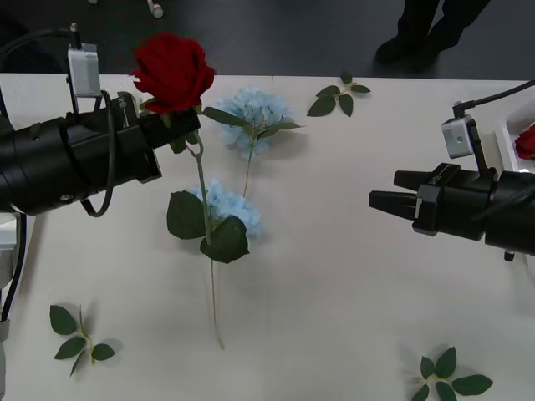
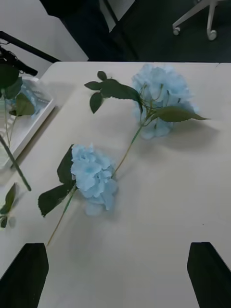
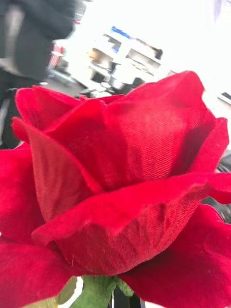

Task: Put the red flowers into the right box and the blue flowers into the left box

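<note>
Looking from the front, I see my left end effector (image 1: 185,125) clamped on a red rose (image 1: 173,70) just under the bloom, stem dangling over the bench (image 1: 334,276) and two blue flowers (image 1: 227,209). My right end effector (image 1: 383,199) hovers empty, fingers apart, near the right box (image 1: 506,134).

Right wrist: both blue flowers (image 2: 94,175) lie on the bench, left box (image 2: 29,122) beyond.

Left wrist: rose bloom (image 3: 120,183) close up.

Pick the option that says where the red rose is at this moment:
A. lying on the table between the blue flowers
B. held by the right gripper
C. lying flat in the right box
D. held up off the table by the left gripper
D: the left gripper clamps the red rose just under its bloom, with the stem hanging down above the table.
</note>
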{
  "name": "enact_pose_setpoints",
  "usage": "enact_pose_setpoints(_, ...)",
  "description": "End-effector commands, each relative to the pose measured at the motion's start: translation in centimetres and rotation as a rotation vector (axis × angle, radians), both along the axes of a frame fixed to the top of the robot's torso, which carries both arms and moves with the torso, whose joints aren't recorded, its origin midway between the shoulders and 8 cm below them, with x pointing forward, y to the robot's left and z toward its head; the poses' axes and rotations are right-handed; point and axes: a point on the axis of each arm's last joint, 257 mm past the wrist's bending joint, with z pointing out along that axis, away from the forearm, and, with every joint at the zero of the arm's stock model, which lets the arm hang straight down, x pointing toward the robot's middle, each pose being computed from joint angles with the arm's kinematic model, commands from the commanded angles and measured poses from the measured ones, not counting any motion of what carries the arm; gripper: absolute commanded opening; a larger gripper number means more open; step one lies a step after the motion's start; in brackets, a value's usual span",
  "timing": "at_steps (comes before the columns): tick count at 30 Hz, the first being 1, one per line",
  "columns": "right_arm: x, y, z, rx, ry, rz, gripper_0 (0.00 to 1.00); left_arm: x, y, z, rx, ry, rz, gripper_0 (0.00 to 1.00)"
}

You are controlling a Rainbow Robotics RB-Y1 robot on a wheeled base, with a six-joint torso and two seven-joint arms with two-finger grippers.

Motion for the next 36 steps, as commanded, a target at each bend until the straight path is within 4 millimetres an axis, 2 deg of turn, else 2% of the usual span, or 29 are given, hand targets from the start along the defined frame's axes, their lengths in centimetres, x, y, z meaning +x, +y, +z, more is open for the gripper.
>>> enact_pose_setpoints(1, -1.0, 1.6, 3.8, 0.017, -0.064, 0.071, 0.85, -2.9, -1.5, 1.3, 0.037, -0.160, -0.083, 0.01)
enact_pose_setpoints(11, -4.8, 4.0, 5.6, -0.046, -0.119, 0.198, 0.85, -6.4, -3.6, 1.6, -0.008, -0.254, -0.203, 0.01)
enact_pose_setpoints(16, -6.5, 5.2, 5.3, -0.062, -0.134, 0.252, 0.85, -7.2, -4.7, 2.5, -0.026, -0.278, -0.246, 0.01)
enact_pose_setpoints(19, -7.6, 6.1, 4.1, -0.074, -0.143, 0.293, 0.85, -7.5, -5.5, 2.9, -0.031, -0.284, -0.267, 0.01)
enact_pose_setpoints(26, -8.4, 8.1, 0.1, -0.092, -0.181, 0.351, 0.85, -8.0, -7.1, 3.2, -0.019, -0.292, -0.309, 0.00)
enact_pose_setpoints(28, -8.3, 8.5, -0.7, -0.097, -0.192, 0.359, 0.85, -8.2, -7.4, 3.3, -0.030, -0.291, -0.314, 0.01)
enact_pose_setpoints(36, -7.1, 12.2, -2.4, -0.082, -0.294, 0.373, 0.85, -8.4, -7.7, 3.4, -0.038, -0.291, -0.320, 0.00)
